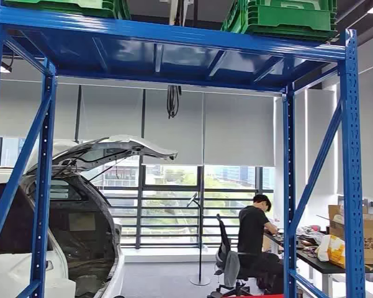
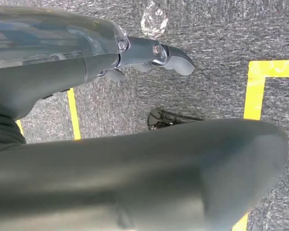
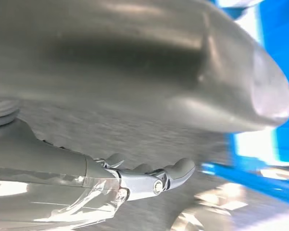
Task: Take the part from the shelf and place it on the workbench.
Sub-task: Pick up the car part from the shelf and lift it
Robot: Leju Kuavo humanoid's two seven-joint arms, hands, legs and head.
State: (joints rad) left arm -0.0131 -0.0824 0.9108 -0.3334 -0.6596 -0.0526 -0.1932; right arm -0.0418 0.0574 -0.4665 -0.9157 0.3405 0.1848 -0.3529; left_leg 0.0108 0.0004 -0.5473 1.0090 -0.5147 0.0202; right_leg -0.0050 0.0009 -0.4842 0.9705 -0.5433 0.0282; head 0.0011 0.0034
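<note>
Task barely begun. Left hand (image 2: pixel 135 57) hangs over grey carpet, fingers apart, holding nothing. Right hand (image 3: pixel 143 180) likewise empty, fingers apart, beside blue shelf (image 1: pixel 175 46). Part not identifiable; green crates (image 1: pixel 287 15) sit atop shelf. Everything left: reach, grasp, carry, place.

The head view faces forward through the blue shelf frame (image 1: pixel 287 186). Both wrist views sit close behind their hands: left hand (image 2: pixel 99 120) over carpet, right hand (image 3: pixel 135 120) near blue framing at 3 o'clock.
</note>
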